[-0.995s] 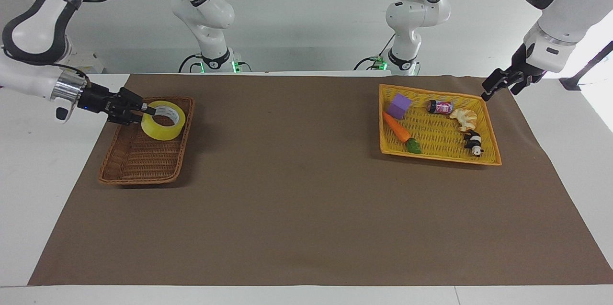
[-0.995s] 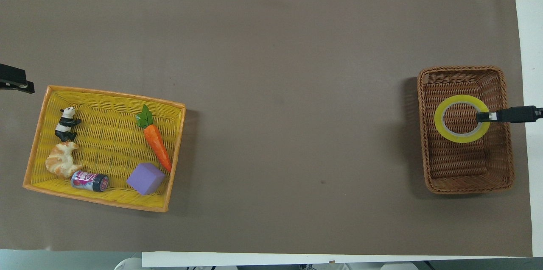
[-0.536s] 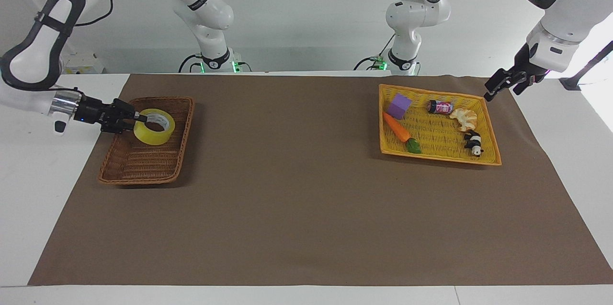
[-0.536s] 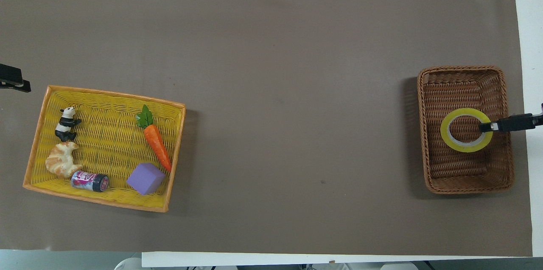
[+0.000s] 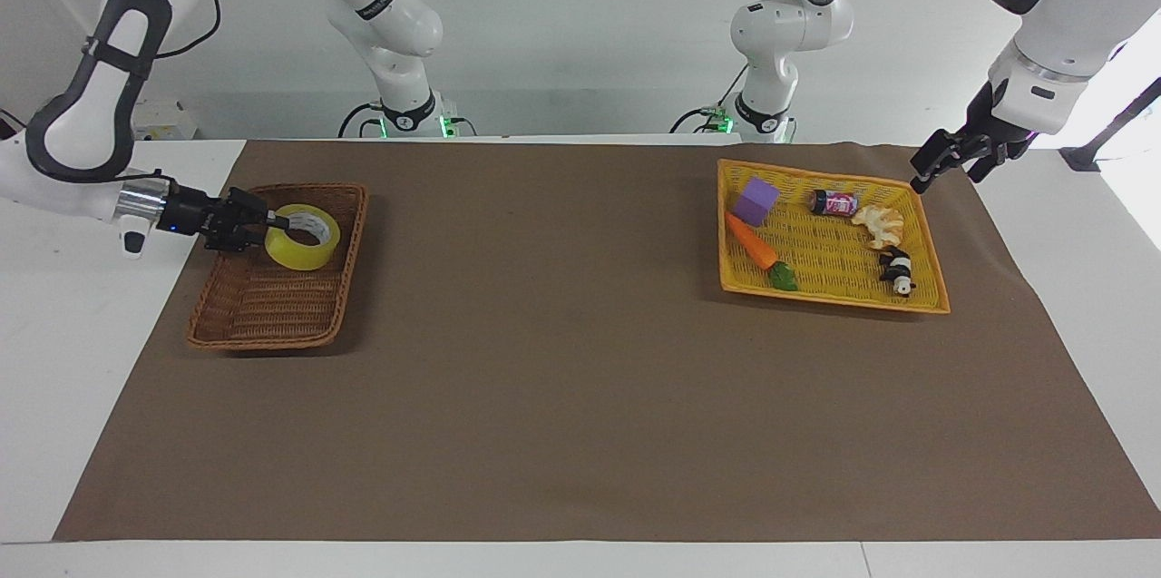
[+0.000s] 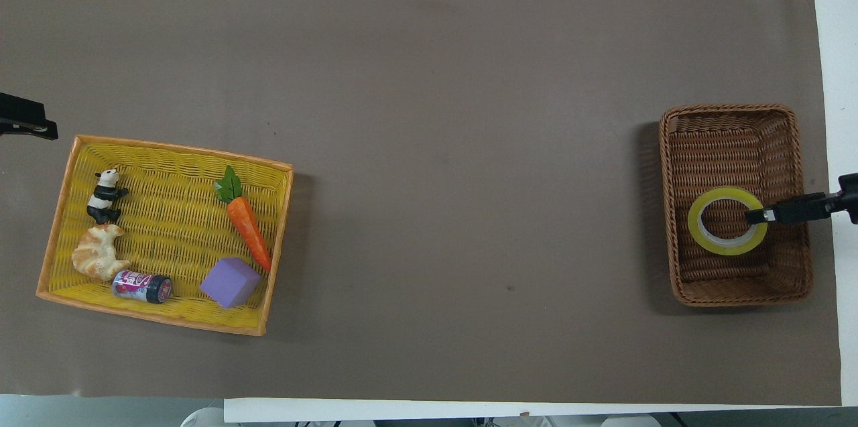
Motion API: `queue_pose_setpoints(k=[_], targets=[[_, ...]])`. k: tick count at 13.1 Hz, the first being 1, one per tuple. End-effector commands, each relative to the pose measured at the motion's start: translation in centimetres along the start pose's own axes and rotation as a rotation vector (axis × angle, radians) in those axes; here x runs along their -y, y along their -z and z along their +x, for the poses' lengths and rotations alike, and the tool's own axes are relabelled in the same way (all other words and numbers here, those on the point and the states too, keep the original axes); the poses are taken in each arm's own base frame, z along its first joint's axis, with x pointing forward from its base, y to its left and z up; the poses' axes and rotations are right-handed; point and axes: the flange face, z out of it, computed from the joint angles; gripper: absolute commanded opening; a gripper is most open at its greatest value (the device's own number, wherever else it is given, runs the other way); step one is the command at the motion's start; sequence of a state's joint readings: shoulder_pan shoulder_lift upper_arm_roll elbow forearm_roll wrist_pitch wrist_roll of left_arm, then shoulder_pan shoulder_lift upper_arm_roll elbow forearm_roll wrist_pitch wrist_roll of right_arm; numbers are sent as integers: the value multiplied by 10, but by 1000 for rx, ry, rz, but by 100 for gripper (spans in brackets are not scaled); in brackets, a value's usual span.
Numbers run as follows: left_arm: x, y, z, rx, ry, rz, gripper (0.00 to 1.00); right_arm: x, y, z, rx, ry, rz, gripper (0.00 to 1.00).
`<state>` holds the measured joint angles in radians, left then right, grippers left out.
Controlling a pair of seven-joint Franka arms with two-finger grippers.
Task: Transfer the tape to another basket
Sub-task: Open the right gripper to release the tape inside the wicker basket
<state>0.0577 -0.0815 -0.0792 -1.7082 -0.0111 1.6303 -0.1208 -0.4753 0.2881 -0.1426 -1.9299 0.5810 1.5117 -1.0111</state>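
1. Brown wicker basket [image 5: 272, 306] at the right arm's end of the table.
2. Tape roll [image 5: 304, 238] low inside that basket, at the end nearer the robots.
3. Right gripper [image 5: 272, 222] clamped on the roll's wall.
4. Left gripper [image 5: 943, 162] waiting over the yellow basket's [image 5: 834, 301] corner; fingers' state: open.

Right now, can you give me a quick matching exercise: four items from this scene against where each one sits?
Items:
1. yellowish translucent tape roll
2. black-and-white panda figure
3. purple foam cube
4. left claw

Places:
A. yellow tray's corner nearest the robots, beside the orange carrot
B. brown wicker basket, right claw pinching its wall
C. over the table beside the yellow woven tray, waiting
D. tray's farther end, by the croissant

Pairs: 1-B, 2-D, 3-A, 4-C
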Motion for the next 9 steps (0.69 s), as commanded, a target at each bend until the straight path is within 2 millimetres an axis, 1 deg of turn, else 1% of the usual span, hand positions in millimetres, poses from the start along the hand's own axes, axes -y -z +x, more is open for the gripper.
queue_pose_setpoints(k=[1,2,3,5,7,8,9], targets=[[0,8,8,12,-27,19,100,2,-5,-9,2,25,-18,0],[-3,5,9,34,-34,25,100,-1,-8,-12,1,25,-17,0],[-8,8,8,41,-48,28,100,-9,-14,-14,6,41,-7,0],[-13,7,4,64,-76,31,100,-10,-15,-14,6,51,-8,0],[-14,13,5,88,-82,31,100,-12,-15,-13,1,53,-23,3],[-12,16,4,102,-80,32,100,-13,-14,-12,4,56,-31,15],[-16,16,3,101,-91,32,100,-14,-13,-11,7,60,-57,71]])
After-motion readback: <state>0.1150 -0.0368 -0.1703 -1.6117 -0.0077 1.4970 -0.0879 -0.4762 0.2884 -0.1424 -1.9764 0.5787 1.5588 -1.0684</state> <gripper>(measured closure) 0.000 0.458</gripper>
